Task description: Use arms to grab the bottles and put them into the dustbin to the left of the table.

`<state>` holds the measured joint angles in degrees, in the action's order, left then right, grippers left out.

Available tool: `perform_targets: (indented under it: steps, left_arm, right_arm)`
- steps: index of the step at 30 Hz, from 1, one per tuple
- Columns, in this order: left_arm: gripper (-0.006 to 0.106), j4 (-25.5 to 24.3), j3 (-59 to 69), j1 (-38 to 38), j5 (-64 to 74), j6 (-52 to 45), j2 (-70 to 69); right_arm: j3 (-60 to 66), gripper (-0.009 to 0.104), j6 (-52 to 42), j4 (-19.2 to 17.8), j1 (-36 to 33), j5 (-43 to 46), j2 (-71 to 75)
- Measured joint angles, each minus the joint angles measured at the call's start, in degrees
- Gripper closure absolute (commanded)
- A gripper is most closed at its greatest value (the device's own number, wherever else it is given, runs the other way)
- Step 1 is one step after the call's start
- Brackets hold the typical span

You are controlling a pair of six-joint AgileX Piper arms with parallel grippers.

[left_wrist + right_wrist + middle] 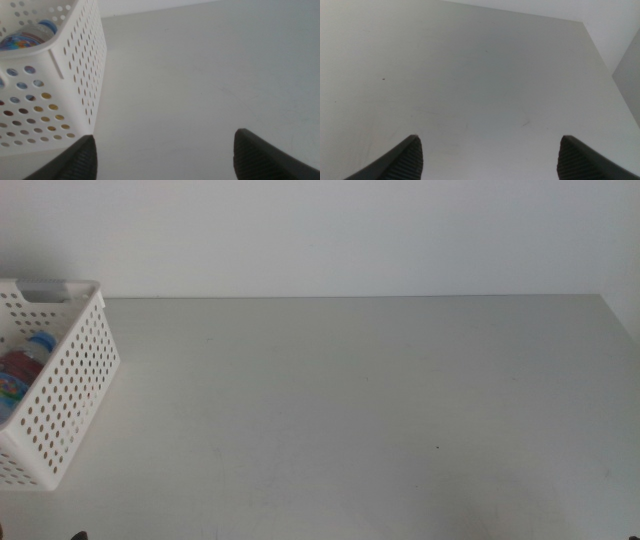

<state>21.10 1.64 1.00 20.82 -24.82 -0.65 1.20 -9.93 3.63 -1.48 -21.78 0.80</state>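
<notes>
Hovering, left gripper: jaws spread, empty, just beside dustbin.
Waiting, right gripper: jaws spread, empty, over bare table.
Sitting, bottles: inside dustbin at table's left.
Finishing well: judging nothing left; keeping arms parked clear of basket.

So we've got a plain light-grey table running back to a white wall. The only thing we see sitting directly on it is the white dustbin with the round holes, parked at the far left edge. We spot a few tiny dark specks and faint scuffs on the surface.
</notes>
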Motion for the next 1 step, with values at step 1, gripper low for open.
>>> perform_targets:
  steps: [1]
  left_arm:
    - [0.007, 0.0, 0.0, 0.0, 0.09, 0.0, 0.0]
  right_arm:
    - [0.0, 0.023, 0.0, 0.0, 0.0, 0.07, 0.0]
